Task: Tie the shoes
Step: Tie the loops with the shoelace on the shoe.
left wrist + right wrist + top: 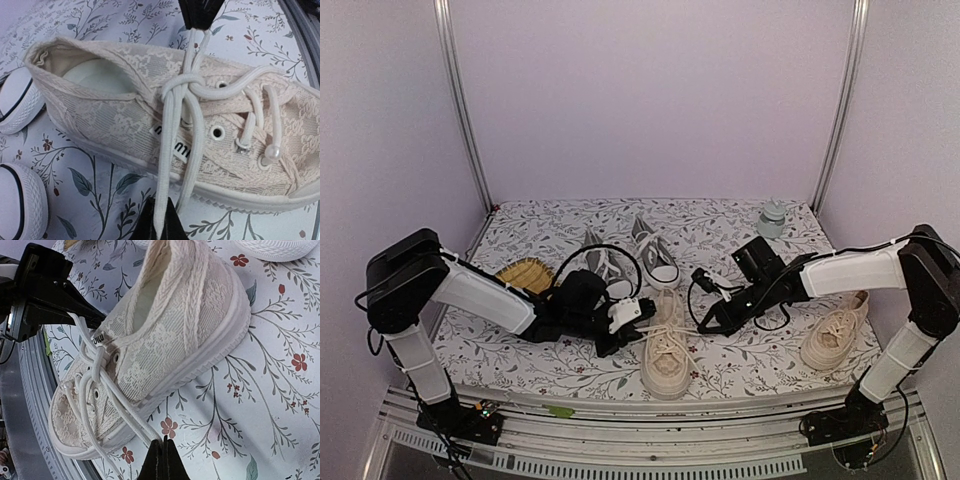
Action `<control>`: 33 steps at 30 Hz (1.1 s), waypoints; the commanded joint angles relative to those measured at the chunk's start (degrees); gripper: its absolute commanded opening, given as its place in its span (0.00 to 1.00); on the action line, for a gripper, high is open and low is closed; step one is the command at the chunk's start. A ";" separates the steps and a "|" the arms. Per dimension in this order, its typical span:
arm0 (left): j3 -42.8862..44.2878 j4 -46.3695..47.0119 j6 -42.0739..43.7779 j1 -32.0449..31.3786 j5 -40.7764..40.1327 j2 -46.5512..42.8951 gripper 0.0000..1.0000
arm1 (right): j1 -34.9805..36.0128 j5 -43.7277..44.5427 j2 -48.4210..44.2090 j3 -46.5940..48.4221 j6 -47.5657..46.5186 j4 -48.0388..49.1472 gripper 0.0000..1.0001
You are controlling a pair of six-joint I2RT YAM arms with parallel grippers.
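Note:
One cream shoe (667,355) lies at the front centre, toe toward me, and its mate (835,335) lies to the right. The grey pair (630,262) stands behind. My left gripper (642,312) is at the centre shoe's left side and my right gripper (708,322) at its right. In the left wrist view the left gripper (160,227) is shut on a lace loop (167,150) running from the knot (182,85). In the right wrist view the right gripper (162,450) is shut on the other lace strand (125,412) of the same shoe (170,325). Both strands are pulled taut sideways.
A yellow woven object (525,272) lies behind my left arm. A small grey-green bottle (773,218) stands at the back right. The grey shoes' white toe caps (15,105) sit just beside the cream shoe's heel. A metal rail (650,420) runs along the table's front edge.

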 commanded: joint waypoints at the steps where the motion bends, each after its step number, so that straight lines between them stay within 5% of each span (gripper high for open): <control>1: -0.75 -2.09 -0.33 0.86 -1.76 1.76 0.00 | -1.27 3.47 -1.56 -1.40 1.01 -0.75 0.01; 20: -0.38 -1.58 -0.67 1.27 -0.44 3.23 0.00 | -3.80 -6.14 -2.34 -3.69 1.24 3.63 0.01; 24: 0.36 -1.16 -0.37 1.31 -0.58 2.73 0.00 | -3.85 -13.47 -6.75 -4.06 1.06 10.97 0.37; 33: 0.86 -1.58 -0.39 1.30 -0.63 2.32 0.00 | -0.61 -11.23 3.42 3.42 5.18 14.30 0.61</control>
